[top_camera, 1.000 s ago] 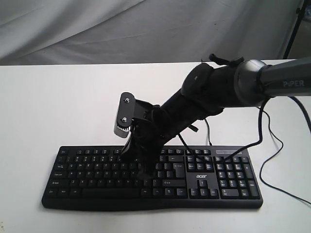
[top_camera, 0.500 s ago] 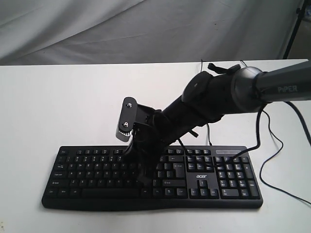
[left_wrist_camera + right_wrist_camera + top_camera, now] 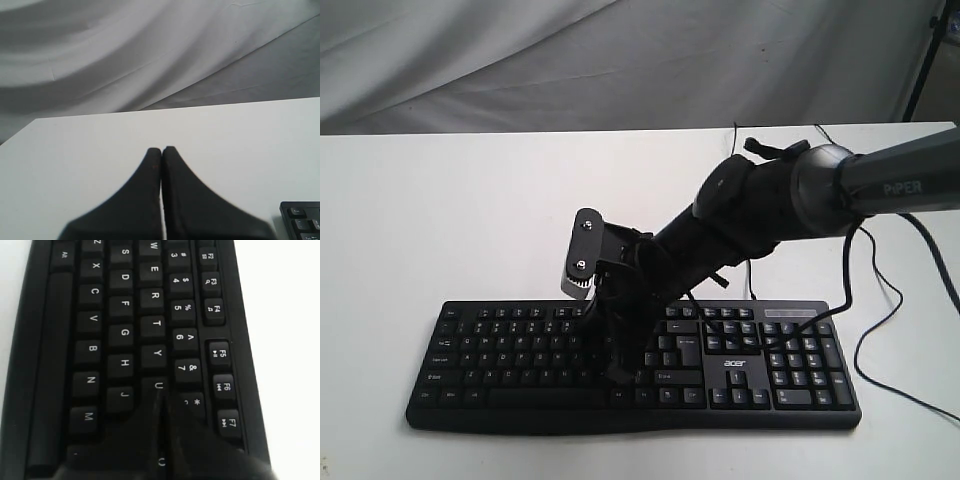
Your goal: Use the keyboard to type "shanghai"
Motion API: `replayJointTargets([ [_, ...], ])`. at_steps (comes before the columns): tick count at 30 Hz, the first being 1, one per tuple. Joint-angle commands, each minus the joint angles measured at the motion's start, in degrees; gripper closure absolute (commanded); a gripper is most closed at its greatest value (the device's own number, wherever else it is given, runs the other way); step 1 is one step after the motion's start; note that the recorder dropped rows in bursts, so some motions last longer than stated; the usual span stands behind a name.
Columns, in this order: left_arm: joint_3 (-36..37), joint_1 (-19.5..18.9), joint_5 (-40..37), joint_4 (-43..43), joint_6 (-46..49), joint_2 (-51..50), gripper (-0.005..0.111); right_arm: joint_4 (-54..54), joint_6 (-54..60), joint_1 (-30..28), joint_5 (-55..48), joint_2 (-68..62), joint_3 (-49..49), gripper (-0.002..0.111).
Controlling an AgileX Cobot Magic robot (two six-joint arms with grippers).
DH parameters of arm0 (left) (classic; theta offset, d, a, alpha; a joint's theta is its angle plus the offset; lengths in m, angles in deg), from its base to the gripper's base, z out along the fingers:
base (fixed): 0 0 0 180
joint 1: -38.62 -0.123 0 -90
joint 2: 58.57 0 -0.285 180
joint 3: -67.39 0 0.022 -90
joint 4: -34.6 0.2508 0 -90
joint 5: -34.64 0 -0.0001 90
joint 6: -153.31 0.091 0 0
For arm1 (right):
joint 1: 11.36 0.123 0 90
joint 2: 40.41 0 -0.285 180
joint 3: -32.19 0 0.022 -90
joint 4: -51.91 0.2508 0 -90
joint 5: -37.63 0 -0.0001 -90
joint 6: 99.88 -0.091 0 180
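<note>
There's the right gripper [image 3: 161, 392], fingers pressed together into one point, low over the keyboard [image 3: 500, 362], tip at the U key [image 3: 158, 385]; touching or not, I can't tell. The keyboard lies near on the tabletop [image 3: 440, 220], long axis left to right. The H key [image 3: 125, 362] sits one row nearer, slightly left, so a short hop, I'd judge. The left gripper [image 3: 161, 150], likewise pressed together, hangs off a keyboard corner, the farther arm.

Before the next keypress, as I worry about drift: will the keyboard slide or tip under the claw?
Tipping seems unlikely: the keyboard is wide, low and flat on the table. It looks like stiff plastic, so little flex. The shut right claw points down mid-board by the U key; the smooth table might allow slight sliding.
</note>
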Motion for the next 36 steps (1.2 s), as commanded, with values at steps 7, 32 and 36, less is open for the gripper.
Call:
replayJointTargets([
  [7, 0.29, 0.22, 0.17, -0.03, -0.16, -0.18, 0.106, 0.34, 1.17, -0.32, -2.09, -0.98, -0.3, 0.108],
  [32, 0.29, 0.22, 0.17, -0.03, -0.16, -0.18, 0.106, 3.0, 0.22, -0.19, -7.52, 10.01, -0.3, 0.108],
  [36, 0.29, 0.22, 0.17, -0.03, -0.16, -0.18, 0.106, 7.82, -0.15, -0.19, -7.52, 12.46, -0.3, 0.108],
])
